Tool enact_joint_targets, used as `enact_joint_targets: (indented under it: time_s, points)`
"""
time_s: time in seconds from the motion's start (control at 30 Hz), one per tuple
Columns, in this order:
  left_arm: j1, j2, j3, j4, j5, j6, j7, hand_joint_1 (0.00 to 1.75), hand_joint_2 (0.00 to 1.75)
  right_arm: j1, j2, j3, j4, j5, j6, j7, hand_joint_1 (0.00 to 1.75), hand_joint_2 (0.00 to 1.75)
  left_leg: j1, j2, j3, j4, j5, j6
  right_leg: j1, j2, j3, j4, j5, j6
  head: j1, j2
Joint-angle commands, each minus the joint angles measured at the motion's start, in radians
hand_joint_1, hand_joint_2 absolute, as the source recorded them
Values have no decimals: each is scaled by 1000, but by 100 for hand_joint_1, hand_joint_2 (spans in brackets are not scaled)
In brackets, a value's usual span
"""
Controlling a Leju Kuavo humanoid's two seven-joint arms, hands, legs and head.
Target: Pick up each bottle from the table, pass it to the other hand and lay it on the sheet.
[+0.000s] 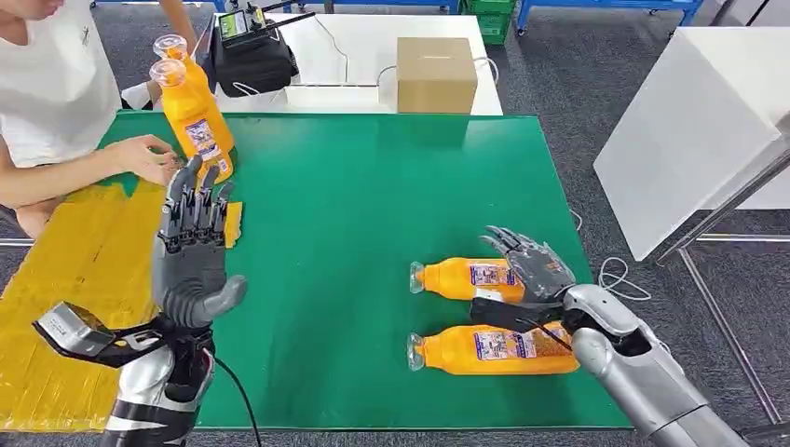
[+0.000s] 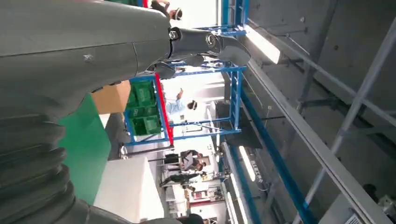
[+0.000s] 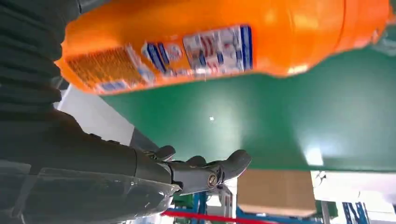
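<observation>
Two orange bottles lie on their sides on the green mat [image 1: 373, 186], caps pointing left: a far one [image 1: 461, 278] and a near one [image 1: 489, 350]. My right hand [image 1: 529, 264] hovers over the base of the far bottle with fingers spread and nothing in it. In the right wrist view the bottle [image 3: 210, 46] lies close by, apart from the fingers [image 3: 205, 173]. My left hand [image 1: 194, 244] is raised with fingers straight over the edge of the yellow sheet [image 1: 74, 279], empty; its fingers [image 2: 205, 43] point up. Two more orange bottles [image 1: 191, 107] stand tilted at the far left.
A person in a white shirt [image 1: 51, 84] sits at the far left with a hand [image 1: 144, 158] on the mat beside the upright bottles. A cardboard box [image 1: 436, 74] and a black device [image 1: 251, 58] sit behind the mat. A white table [image 1: 689, 121] stands to the right.
</observation>
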Motion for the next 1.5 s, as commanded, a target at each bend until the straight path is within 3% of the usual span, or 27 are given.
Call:
enact_joint_targets:
  time_s: [0.03,0.23,0.4,0.7,1.1,1.13,1.17,1.2,1.23,1.5]
  points:
    - [-61,-4,-16,122,5,6,12,0,175,-38,29,43,135,-4,-14,-1,0,175,0,0,3,-1,0,-2,0,-1,4,-2,0,-1,0,0]
    - [-61,-4,-16,122,5,6,12,0,175,-38,29,43,135,-4,-14,-1,0,175,0,1,4,-1,-1,-3,0,0,4,-1,-1,-1,0,0]
    - [-60,-11,-14,126,8,10,17,0,175,-65,75,33,253,66,-61,84,0,175,0,1,5,-2,-1,-4,0,1,6,-2,0,-2,0,0]
    - [-80,-16,-24,143,8,8,21,0,175,-102,118,9,379,80,-75,79,0,175,0,1,3,-1,-1,-2,0,0,4,-1,0,-1,0,0]
    - [-134,-20,-59,183,29,0,22,0,175,-201,142,77,577,166,1,52,0,175,0,1,4,-1,0,-3,0,0,4,-1,0,-1,0,0]
    - [-135,-21,-61,181,32,-2,21,0,175,-202,142,74,583,165,0,51,5,175,0,1,3,-1,0,-2,0,0,3,-1,0,-1,0,0]
    - [-135,-20,-65,177,34,-6,20,0,175,-203,139,78,589,169,4,49,49,175,0,1,5,-1,0,-3,0,0,5,-2,0,-1,0,0]
    - [-138,-19,-70,174,37,-12,19,0,175,-204,138,81,595,174,5,45,152,175,0,1,5,-1,0,-3,0,0,5,-2,0,-1,0,0]
    - [-138,-19,-77,169,49,-27,22,0,175,-204,138,84,602,180,3,41,173,175,1,0,4,-1,0,-2,0,-1,5,-2,0,-1,0,0]
    - [-127,-14,-94,139,52,-32,25,0,175,-196,159,66,606,178,-26,49,175,175,1,0,6,-2,0,-3,1,0,7,-3,0,-1,0,0]
